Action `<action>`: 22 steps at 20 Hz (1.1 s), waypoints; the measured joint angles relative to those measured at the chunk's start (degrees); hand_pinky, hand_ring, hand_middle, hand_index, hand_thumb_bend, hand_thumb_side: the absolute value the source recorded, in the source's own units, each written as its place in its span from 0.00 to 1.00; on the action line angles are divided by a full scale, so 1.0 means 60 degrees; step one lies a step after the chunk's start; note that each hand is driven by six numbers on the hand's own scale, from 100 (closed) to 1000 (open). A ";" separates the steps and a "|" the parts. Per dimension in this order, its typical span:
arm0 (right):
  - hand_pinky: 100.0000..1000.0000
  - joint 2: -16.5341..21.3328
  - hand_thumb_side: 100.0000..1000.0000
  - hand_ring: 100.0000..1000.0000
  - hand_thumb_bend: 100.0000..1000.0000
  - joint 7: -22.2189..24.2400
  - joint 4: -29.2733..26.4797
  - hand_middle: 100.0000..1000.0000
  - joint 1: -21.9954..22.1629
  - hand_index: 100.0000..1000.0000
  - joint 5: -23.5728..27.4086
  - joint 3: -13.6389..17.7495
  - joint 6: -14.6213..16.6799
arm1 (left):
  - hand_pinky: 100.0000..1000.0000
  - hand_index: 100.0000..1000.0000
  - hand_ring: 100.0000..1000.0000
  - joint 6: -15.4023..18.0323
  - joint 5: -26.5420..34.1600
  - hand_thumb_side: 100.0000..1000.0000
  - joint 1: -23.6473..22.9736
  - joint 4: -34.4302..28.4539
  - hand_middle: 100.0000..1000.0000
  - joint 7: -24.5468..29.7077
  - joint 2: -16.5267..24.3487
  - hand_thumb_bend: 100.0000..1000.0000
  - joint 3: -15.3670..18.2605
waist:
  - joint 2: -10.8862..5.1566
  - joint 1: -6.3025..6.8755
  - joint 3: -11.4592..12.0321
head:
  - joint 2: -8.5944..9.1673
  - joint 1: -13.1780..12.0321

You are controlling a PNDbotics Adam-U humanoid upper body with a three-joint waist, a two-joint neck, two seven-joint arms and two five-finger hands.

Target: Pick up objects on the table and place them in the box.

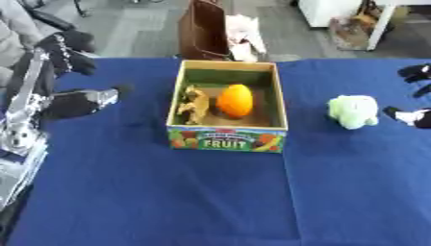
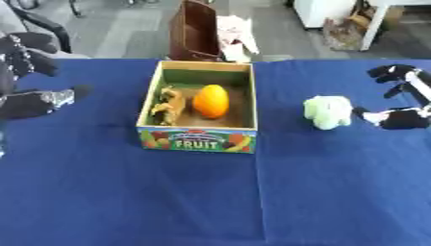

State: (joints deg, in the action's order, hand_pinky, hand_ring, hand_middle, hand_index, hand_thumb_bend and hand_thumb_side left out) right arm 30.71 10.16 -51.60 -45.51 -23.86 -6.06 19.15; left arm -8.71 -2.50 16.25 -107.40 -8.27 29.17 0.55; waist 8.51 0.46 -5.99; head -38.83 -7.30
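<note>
The green soft toy (image 2: pixel 328 111) looks light and squashy; its round middle could be squeezed. The right hand (image 2: pixel 402 98) is held beside it, fingers spread apart.

Even, bright daylight; soft blur throughout; faint shadow on the blue surface (image 1: pixel 168 192) at nine o'clock of the box (image 1: pixel 227 139); no glare.

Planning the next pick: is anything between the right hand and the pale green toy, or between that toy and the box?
Nothing visible. The right hand sits open just right of the pale green toy, with bare blue cloth between the toy and the box. The box's near wall must be cleared.
</note>
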 measured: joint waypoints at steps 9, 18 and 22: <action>0.59 -0.0787 0.08 0.80 0.42 -0.0455 0.1406 0.76 -0.0541 0.82 -0.1051 0.0130 0.0246 | 0.54 0.72 0.51 -0.0040 -0.0002 0.00 -0.0250 0.0031 0.55 0.0147 -0.0221 0.79 -0.0005 | 0.0000 0.0044 0.0103 | -0.0074 0.0159; 0.65 -0.1247 0.08 0.83 0.41 -0.0922 0.2176 0.78 -0.0908 0.83 -0.1758 0.0347 0.0205 | 0.53 0.72 0.51 -0.0040 -0.0014 0.01 -0.0263 0.0201 0.55 0.0446 -0.0404 0.79 -0.0138 | 0.0006 0.0084 0.0200 | -0.0082 0.0252; 0.78 -0.1395 0.11 0.91 0.42 -0.1431 0.2413 0.83 -0.1027 0.84 -0.2096 0.0481 -0.0004 | 0.53 0.72 0.51 -0.0042 -0.0023 0.01 -0.0261 0.0207 0.55 0.0559 -0.0423 0.79 -0.0218 | 0.0041 0.0122 0.0302 | -0.0082 0.0318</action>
State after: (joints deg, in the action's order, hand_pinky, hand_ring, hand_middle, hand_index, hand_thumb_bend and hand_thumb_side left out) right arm 22.34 1.57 -37.12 -51.68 -36.43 -3.18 19.13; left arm -8.96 -2.64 14.68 -106.15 -4.91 26.63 -0.76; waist 8.76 1.19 -4.18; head -39.32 -5.39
